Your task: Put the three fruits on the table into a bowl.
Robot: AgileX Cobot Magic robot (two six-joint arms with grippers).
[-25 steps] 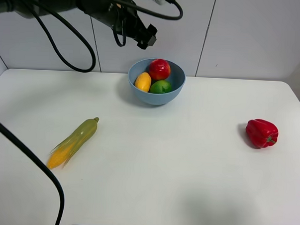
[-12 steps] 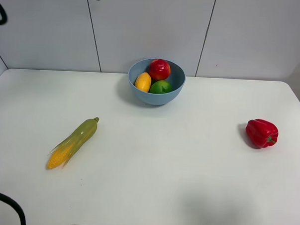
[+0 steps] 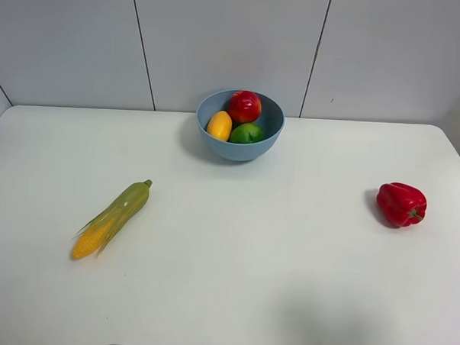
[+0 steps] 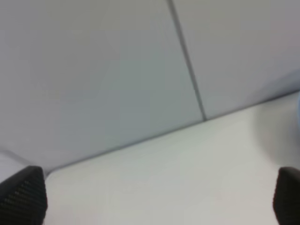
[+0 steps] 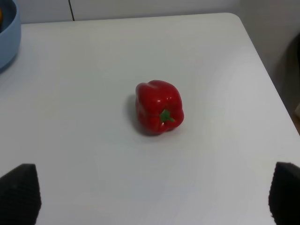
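Observation:
The light blue bowl [image 3: 273,136] stands at the back middle of the white table [image 3: 225,279]. Inside it lie the red apple [image 3: 244,106], the yellow-orange mango-like fruit [image 3: 219,125] and the green lime [image 3: 248,133]. Neither arm shows in the exterior high view. The left gripper [image 4: 154,199] shows only two dark fingertips [image 4: 23,194], wide apart and empty, facing the wall and the table's back edge. The right gripper [image 5: 152,199] also shows two fingertips [image 5: 18,192] wide apart and empty, above the table near the red pepper. The bowl's rim [image 5: 7,42] shows at the edge of the right wrist view.
A red bell pepper [image 3: 400,204] lies at the right of the table; it also shows in the right wrist view [image 5: 159,107]. A green-husked corn cob [image 3: 112,218] lies at the left. A grey panelled wall [image 3: 236,43] stands behind the table.
The left arm, above the bowl's left a second ago, has lifted up and out of the exterior high view. The fruits, bowl, corn and pepper have not moved.

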